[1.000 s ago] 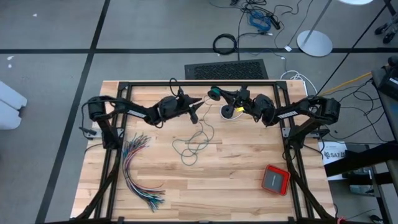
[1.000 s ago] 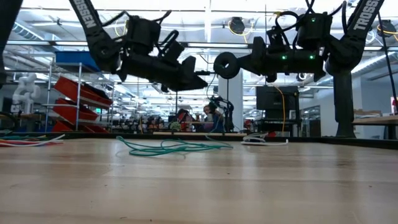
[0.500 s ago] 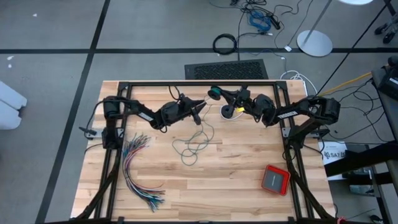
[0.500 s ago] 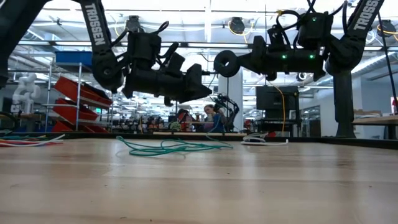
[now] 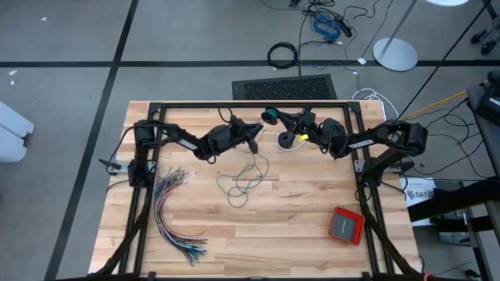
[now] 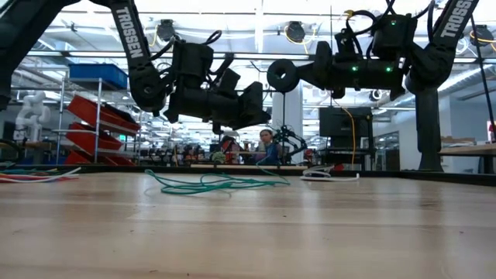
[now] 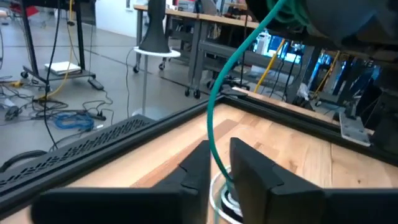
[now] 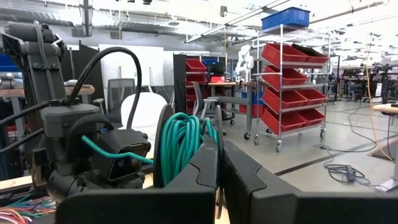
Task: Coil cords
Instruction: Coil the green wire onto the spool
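The wooden table [image 5: 312, 250] carries everything, and both arms reach in from its left and right sides, meeting near the middle of the far edge. The fanned bundle of coloured wires [image 5: 173, 215] lies by the left edge. A red box [image 5: 345, 225] sits toward the near right corner.

The left gripper [image 5: 255, 134] hangs above the table with its fingers [image 7: 249, 174] a narrow gap apart. The teal cord [image 5: 241, 186] runs up through that gap with room beside it, so it is not clamped there.

The right gripper [image 5: 275, 119] is clenched, its fingers [image 8: 242, 180] pressed together. A tight teal coil [image 8: 183, 143] sits at its tips against a dark round rim. The fingers hide whether a cord end is pinched between them.

From that coil the teal cord bows slackly to the left gripper. It then drops to a loose, tangled loop in the middle of the table.

A small white loop [image 5: 287, 141] lies under the two grippers near the far edge. Any black length joined to it is too small to make out.
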Robot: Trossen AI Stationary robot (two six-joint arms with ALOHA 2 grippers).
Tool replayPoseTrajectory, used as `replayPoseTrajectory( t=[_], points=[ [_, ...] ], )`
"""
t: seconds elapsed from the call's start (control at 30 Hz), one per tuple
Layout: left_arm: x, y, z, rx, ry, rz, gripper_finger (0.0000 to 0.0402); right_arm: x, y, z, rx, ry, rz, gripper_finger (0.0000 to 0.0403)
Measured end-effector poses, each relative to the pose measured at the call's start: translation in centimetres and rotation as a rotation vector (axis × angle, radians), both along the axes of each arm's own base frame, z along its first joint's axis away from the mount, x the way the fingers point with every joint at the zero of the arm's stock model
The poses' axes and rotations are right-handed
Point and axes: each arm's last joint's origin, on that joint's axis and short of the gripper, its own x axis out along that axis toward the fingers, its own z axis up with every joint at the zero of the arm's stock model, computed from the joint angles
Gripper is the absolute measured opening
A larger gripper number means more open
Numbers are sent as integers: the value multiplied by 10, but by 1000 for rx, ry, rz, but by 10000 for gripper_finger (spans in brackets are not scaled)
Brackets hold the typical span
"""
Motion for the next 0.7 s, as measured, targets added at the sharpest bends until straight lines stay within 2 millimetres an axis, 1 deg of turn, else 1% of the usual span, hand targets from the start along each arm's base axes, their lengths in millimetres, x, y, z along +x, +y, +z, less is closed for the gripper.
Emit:
replayPoseTrajectory(
  t=[0.1, 0.2, 0.4, 0.57, 0.7],
  points=[
    [0, 0, 0, 0, 1, -2, 32, 0, 0, 0, 0, -1, 2, 0],
    [0, -1, 0, 8, 11, -5, 14, 0, 0, 1, -2, -5, 2, 0],
    [1, -3, -2, 21, 38, -15, 12, 0, 0, 1, -4, -5, 2, 0],
    [1, -3, -2, 21, 38, -13, 28, 0, 0, 1, -5, -5, 1, 0],
    [1, -3, -2, 23, 39, -8, 31, 0, 1, 1, -5, -4, 2, 0]
  ],
)
